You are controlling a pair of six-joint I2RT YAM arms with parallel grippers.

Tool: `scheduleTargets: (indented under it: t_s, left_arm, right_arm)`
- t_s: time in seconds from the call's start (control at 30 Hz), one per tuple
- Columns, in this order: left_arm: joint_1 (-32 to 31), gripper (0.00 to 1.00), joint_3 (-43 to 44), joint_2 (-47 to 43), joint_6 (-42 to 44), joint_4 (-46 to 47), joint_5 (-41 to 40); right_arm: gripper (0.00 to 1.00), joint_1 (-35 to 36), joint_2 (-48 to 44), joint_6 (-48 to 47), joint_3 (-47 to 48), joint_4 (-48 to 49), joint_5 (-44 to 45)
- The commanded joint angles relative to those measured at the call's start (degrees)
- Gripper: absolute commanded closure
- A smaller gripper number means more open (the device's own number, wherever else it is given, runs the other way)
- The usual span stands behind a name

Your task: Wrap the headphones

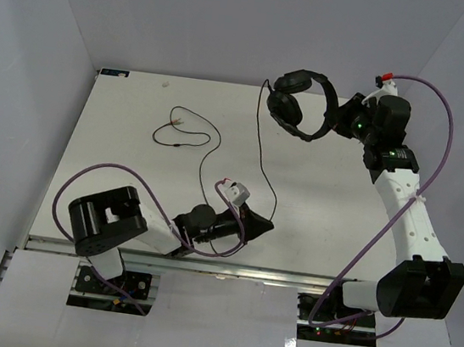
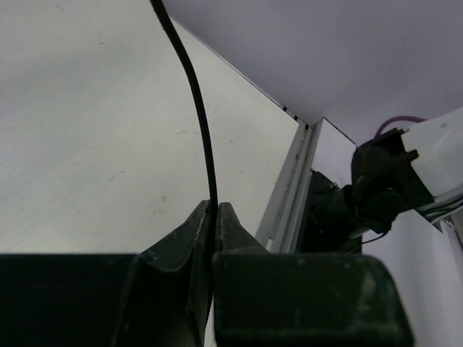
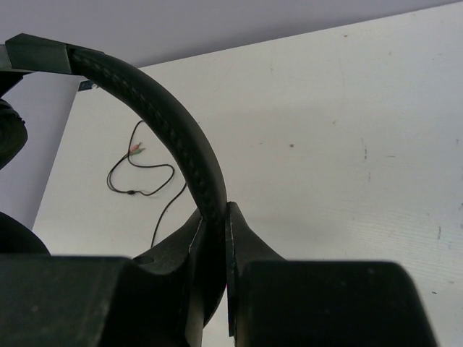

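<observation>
At the near edge of the worktop (image 1: 132,152), the left jaws lie low and are pressed together on the headphones' thin black cord (image 2: 206,144), which rises straight out of the pinch. Beyond them the cord's loose end curls flat on the worktop's left half, ending in small plugs (image 1: 179,121), while the other length climbs toward the far side. There, at the far right, the right jaws pinch the padded headband (image 3: 173,137), holding the headphones (image 1: 296,109) by the back wall with both earcups pointing left.
</observation>
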Motion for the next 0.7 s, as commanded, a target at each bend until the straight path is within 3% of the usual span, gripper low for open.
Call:
scheduleTargets:
  t_s: [0.0, 0.17, 0.4, 0.67]
  left_arm:
    - [-5.1, 0.86, 4.5, -6.0, 3.4, -14.6, -3.2]
    - [-7.3, 0.85, 10.6, -8.8, 4.1, -21.0, -6.5]
    - [-8.0, 0.84, 29.0, -6.9, 6.0, -44.3, -4.8]
    - [-8.0, 0.83, 38.0, -4.9, 5.7, -50.9, -2.2]
  right_arm:
    - [0.92, 1.6, 0.0, 4.4, 0.7, 4.9, 9.9]
    - [0.92, 5.5, 0.5, 0.9, 0.4, 6.6, 20.3]
    - [0.92, 10.7, -0.2, -10.2, -4.3, 13.2, 35.1]
    - [0.92, 14.4, -3.0, -18.5, -7.5, 20.3, 40.4]
